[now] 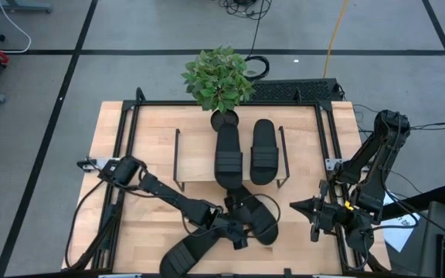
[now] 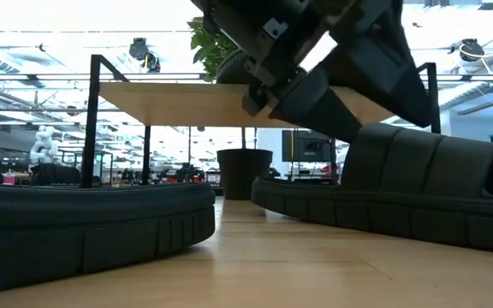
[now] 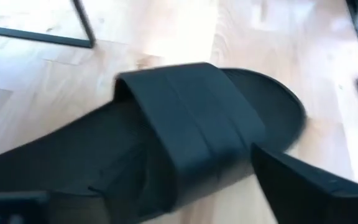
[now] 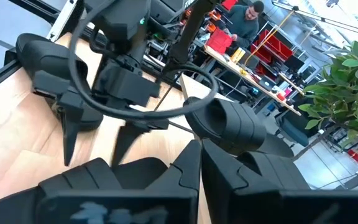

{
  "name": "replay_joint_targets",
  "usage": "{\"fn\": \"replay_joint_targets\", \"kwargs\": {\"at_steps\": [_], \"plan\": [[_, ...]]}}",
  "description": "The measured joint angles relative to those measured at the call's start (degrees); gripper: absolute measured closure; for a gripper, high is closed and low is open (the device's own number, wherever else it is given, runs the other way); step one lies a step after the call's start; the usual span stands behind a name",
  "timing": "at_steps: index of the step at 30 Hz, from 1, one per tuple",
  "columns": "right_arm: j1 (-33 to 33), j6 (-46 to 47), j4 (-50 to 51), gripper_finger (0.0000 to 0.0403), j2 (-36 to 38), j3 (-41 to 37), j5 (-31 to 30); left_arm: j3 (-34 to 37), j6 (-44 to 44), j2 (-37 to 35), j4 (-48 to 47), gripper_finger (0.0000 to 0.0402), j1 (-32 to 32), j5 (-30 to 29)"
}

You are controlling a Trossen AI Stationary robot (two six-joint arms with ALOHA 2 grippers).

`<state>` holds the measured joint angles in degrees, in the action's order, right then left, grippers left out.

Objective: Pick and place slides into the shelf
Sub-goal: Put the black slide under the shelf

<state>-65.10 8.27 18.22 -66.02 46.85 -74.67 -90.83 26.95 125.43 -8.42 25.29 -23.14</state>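
The left gripper [image 1: 242, 225] hangs wide open, holding nothing, over a slide [image 1: 255, 217] on the counter [image 1: 110, 135] near the shelf [image 1: 199, 150], while the right gripper [image 1: 298, 207] waits, closed, at the side.

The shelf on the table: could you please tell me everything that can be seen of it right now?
The shelf is a low rack with a light wooden plank top on thin dark metal end frames. It stands upright near the table's far middle, in front of a potted plant. Two black slides lie side by side across its middle and right, one overhanging the front edge; its left end is bare. Neither gripper touches it.
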Motion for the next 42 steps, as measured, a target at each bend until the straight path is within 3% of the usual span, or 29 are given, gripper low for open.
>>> {"fn": "replay_joint_targets", "kwargs": {"at_steps": [3, 7, 9, 20, 23, 26, 31, 35, 42], "plan": [[0.00, 0.00, 0.00, 0.0399, 0.00, 0.00, 0.00, 0.00, -2.39, 0.00, -0.04, 0.0210, 0.76, 1.33], [0.00, 0.02, 0.00, 0.0399, 0.00, -0.02, 0.02, 0.00, -6.86, 0.00, -0.03, 0.0347, 2.35, 3.84], [0.00, 0.00, 0.01, 0.0399, 0.00, -0.02, 0.27, 0.00, -8.41, -0.10, -0.01, 0.0384, 3.12, 4.98], [-0.05, -1.99, -0.13, 0.0399, -0.64, -0.04, 9.63, -0.02, -12.26, -0.50, -2.78, 0.0396, 4.20, 5.29], [-0.22, -5.28, -1.06, 0.0399, -2.08, -0.04, 16.10, -0.02, -13.17, -0.50, -2.69, 0.0399, 3.93, 5.27], [-0.24, -9.60, -4.61, 0.0399, -4.56, -0.04, 22.46, -0.02, -12.21, -0.50, -2.27, 0.0384, 3.28, 5.29], [-0.25, -15.31, -11.52, 0.0395, -8.82, -0.04, 22.55, 0.00, -15.69, -0.61, -2.33, 0.0339, 3.17, 5.20], [-0.22, -17.03, -11.72, 0.0364, -11.83, -0.04, 22.55, -0.34, -19.35, -0.79, -2.17, 0.0296, 3.86, 5.09], [-0.11, -18.80, -11.65, 0.0259, -16.18, -0.04, 22.25, -2.08, -26.33, -0.96, -2.10, 0.0225, 6.37, 1.72]]}}
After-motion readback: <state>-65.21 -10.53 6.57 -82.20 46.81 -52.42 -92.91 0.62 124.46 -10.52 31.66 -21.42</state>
